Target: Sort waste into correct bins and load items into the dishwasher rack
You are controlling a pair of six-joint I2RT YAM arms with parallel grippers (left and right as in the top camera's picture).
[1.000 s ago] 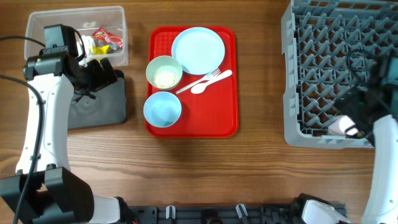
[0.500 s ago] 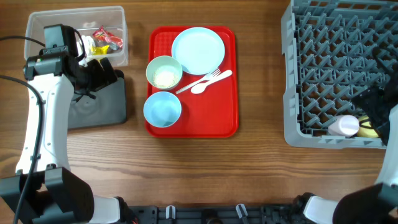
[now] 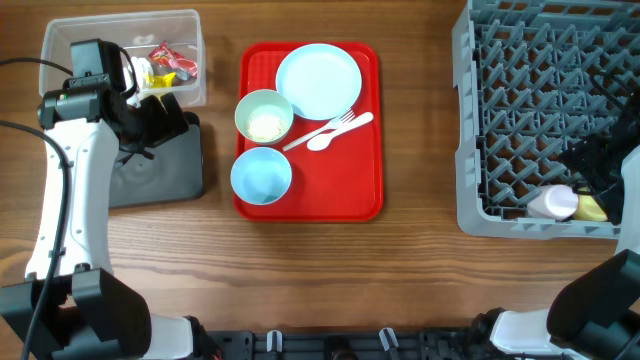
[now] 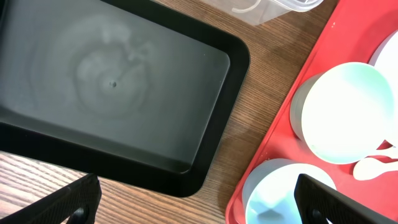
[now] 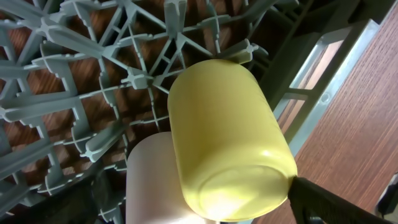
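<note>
Jaws released on both: left gripper [image 3: 163,113] over the tray [image 4: 112,87], right gripper [image 3: 598,170] at the rack's [image 3: 500,120] near right corner. Yellow cup [image 5: 227,137] lies against white cup [image 5: 149,180] there.

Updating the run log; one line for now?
left end effector open | right end effector open | cups in rack | plate, bowls on tray | wrappers in tub

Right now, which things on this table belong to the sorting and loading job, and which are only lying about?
Belong to the job: dishwasher rack, yellow cup, white cup, blue plate, bowl with rice grains, empty blue bowl, fork, spoon, clear tub, wrappers, black tray, red serving tray.

Just lying about: wooden table.
</note>
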